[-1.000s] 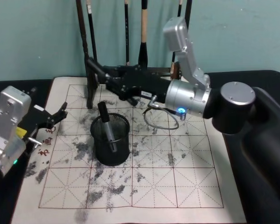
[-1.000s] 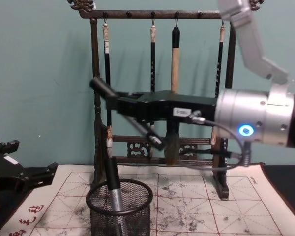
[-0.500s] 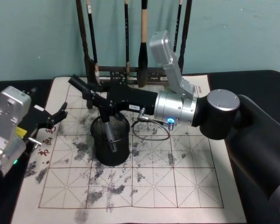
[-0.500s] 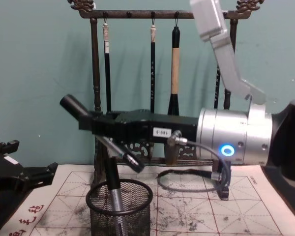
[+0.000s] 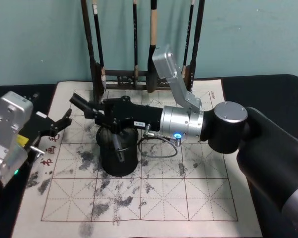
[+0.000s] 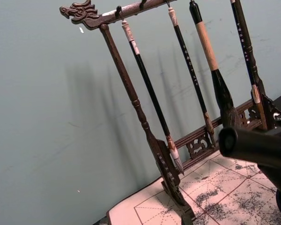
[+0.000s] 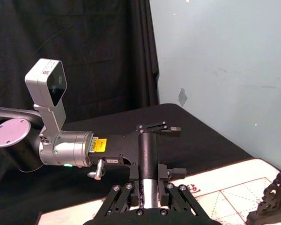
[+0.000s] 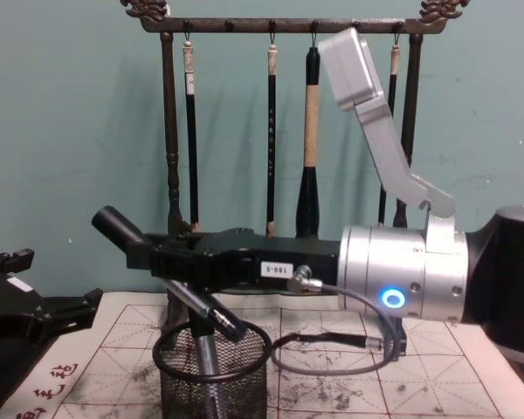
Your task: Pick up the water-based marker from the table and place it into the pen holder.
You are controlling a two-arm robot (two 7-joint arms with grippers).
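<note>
From the head camera, the right gripper [image 5: 97,116] is hanging with closed fingers just above the round black wire-mesh pen holder [image 5: 118,154], gripping a black-and-silver marker. Below it, another black-and-silver water-based marker [image 5: 118,145] is leaning inside that cup. The left gripper [image 5: 57,124] is sitting parked well off to the side, fingers parted.

From the chest camera, the held marker's lower end is angling down toward the cup's rim, close to the other marker's upper end [image 8: 203,336]; I'd judge a careful lowering safest, so nothing knocks the cup.

The right wrist camera is facing the left arm, and the held marker's black end is in plain view between the fingers.
</note>
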